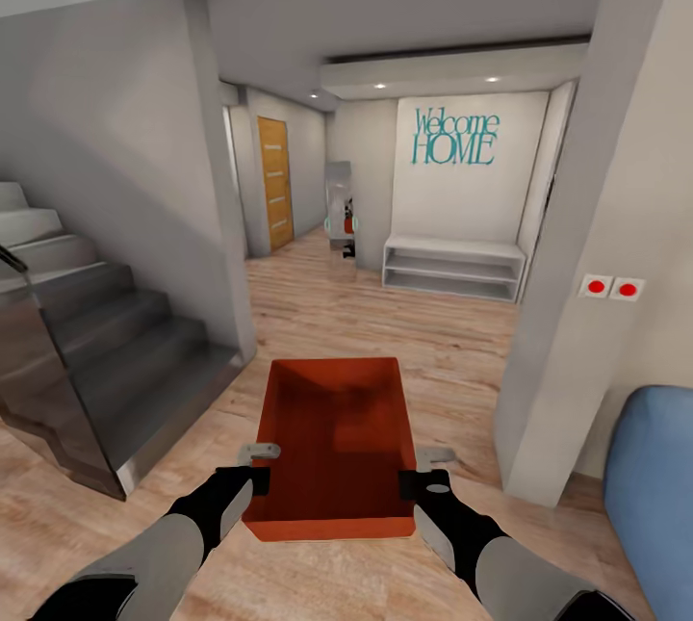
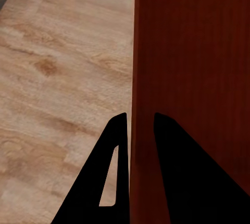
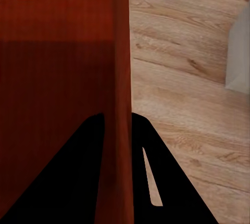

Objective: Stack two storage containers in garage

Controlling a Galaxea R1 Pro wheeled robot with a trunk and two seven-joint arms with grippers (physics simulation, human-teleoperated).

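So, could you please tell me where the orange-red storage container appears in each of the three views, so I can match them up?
Head view: the storage container sits low in the centre, held between the left gripper and right gripper.
Left wrist view: its wall covers the picture's right half, pinched between the fingers.
Right wrist view: its wall covers the picture's left half.
Shared landmark: the light wood plank floor beneath it.
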